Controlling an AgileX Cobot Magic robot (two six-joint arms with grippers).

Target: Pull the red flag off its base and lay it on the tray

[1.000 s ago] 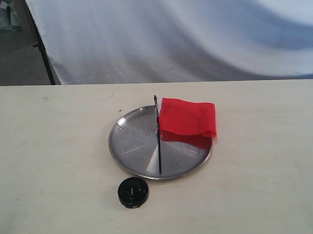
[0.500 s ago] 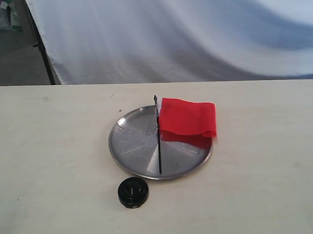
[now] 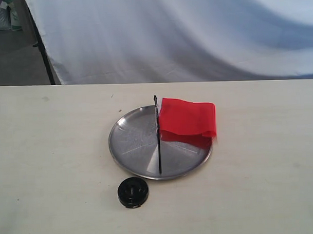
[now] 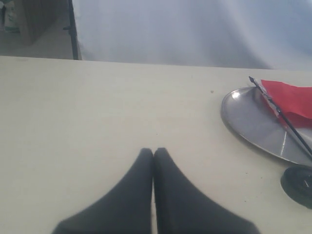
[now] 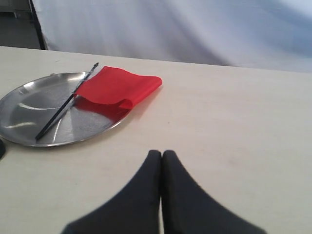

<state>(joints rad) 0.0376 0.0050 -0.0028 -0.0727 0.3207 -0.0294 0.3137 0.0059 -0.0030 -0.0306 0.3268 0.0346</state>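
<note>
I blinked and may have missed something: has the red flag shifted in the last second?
No. The red flag lies across the tray exactly as before, its pole end at the same spot by the rim nearest the base.

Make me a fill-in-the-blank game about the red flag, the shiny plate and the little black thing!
1. The red flag lies on a round tray whose colour is ____.
2. The base stands beside the tray, and its socket is ____.
3. The jaws of the left gripper and the right gripper are both ____.

Missing words: silver, empty, shut.
</note>
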